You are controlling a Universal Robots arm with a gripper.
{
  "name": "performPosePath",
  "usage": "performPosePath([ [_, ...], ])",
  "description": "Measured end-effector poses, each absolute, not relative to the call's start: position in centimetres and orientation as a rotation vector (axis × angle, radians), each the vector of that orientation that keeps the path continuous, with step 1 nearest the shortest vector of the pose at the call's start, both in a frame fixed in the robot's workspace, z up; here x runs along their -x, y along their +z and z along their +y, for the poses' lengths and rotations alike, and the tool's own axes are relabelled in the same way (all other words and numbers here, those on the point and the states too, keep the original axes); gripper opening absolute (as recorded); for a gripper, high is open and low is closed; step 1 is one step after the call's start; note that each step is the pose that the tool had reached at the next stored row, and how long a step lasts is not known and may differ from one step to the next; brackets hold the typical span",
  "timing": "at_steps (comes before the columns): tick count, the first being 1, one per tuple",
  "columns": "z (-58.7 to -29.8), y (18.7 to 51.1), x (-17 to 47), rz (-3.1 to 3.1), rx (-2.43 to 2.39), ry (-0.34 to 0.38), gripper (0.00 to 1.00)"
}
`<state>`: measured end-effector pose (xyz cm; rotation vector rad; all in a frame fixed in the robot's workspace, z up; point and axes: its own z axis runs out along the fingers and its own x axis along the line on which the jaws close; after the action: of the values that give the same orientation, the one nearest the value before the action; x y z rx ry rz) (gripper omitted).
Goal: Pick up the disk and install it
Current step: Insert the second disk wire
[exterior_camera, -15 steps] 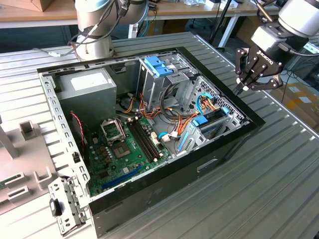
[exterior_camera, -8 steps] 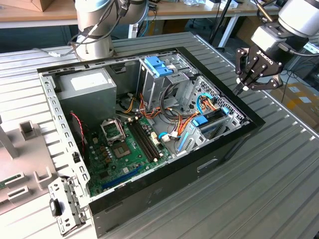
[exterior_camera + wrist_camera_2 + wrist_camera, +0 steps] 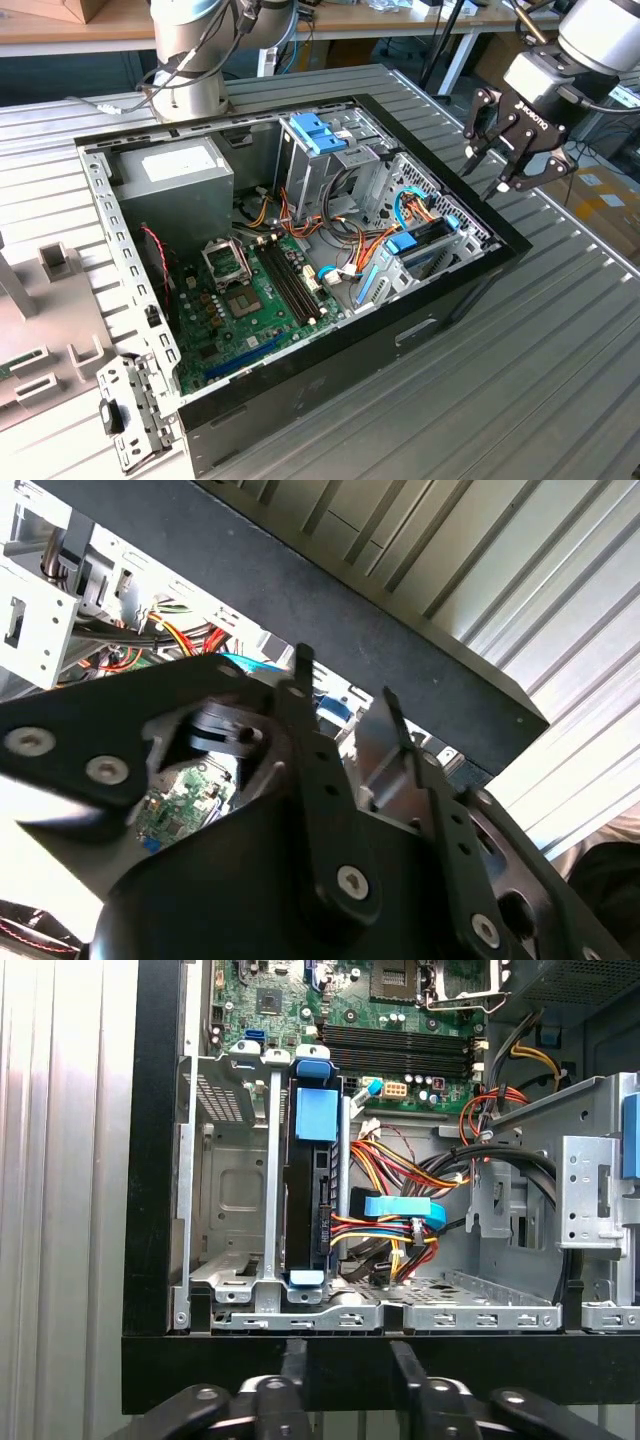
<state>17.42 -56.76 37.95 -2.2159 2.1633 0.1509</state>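
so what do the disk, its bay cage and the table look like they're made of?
Disk: dark, probably metal body, with glossy blue rails and tabs that look like moulded plastic. Bay cage: bare stamped sheet metal, matte grey, with punched slots. Table: ribbed silvery metal, likely aluminium, with a brushed sheen.

an open black computer case (image 3: 440, 320) lies on its side on the ribbed metal tabletop (image 3: 560, 380). inside sit a green motherboard (image 3: 255, 300), a grey power supply (image 3: 180, 180) and orange and yellow wiring (image 3: 420, 1175). a loose metal bracket (image 3: 130, 415) lies just beside the case.
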Motion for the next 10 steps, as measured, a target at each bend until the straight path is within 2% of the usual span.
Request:
performPosePath([
  [1,-56.8,38.0,-17.4,2.163,2.216,0.151,0.48],
  [10,-56.8,37.9,-15.9,2.163,2.215,0.151,0.48],
])
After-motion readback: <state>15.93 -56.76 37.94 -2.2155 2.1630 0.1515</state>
